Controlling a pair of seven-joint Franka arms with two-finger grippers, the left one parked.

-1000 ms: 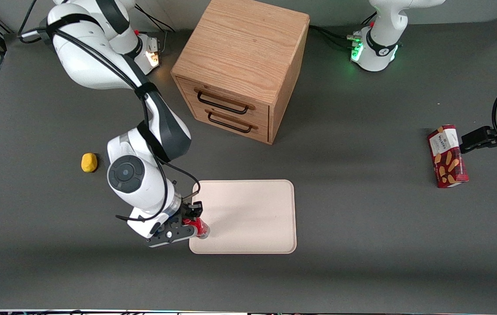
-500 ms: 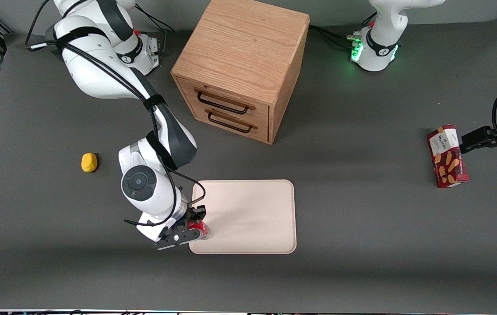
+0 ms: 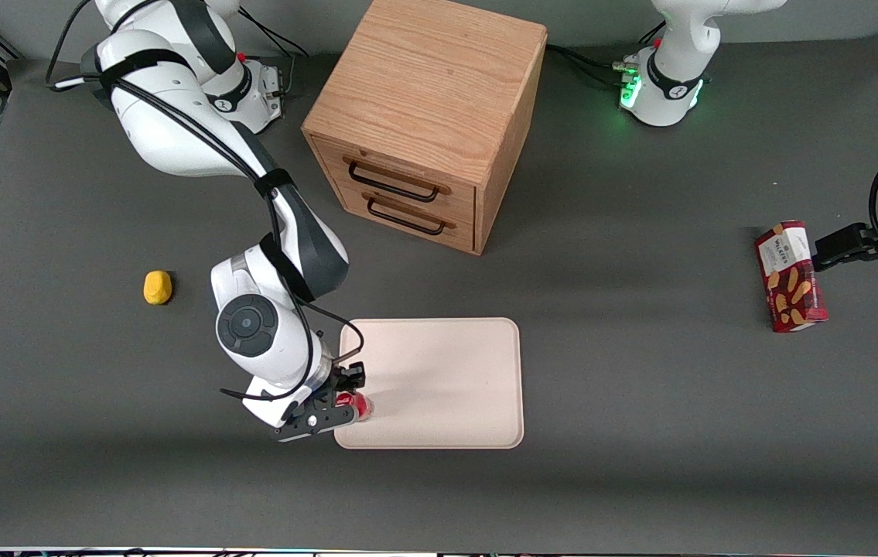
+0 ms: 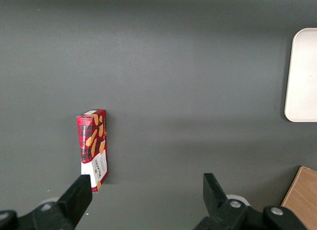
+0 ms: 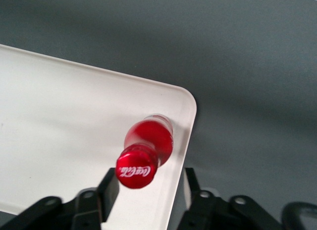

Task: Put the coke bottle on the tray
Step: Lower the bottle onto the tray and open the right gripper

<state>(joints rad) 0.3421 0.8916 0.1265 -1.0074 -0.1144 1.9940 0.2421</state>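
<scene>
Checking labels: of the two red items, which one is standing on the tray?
The coke bottle, upright between the gripper on the tray; the biscuit box sits on bare table.

One coke bottle (image 3: 357, 405), one tray (image 3: 439, 383), two hands (image 3: 347, 396) — one cabinet (image 3: 427, 116), one biscuit box (image 3: 790, 276), one yellow lump (image 3: 157, 287).

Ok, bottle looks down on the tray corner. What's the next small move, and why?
Probably raise the gripper straight up. The coke bottle stands upright on the tray, close to its corner rim, and the jaws sit apart beside the cap, a gap showing on one side, so it looks released; sideways drift could tip it.
</scene>
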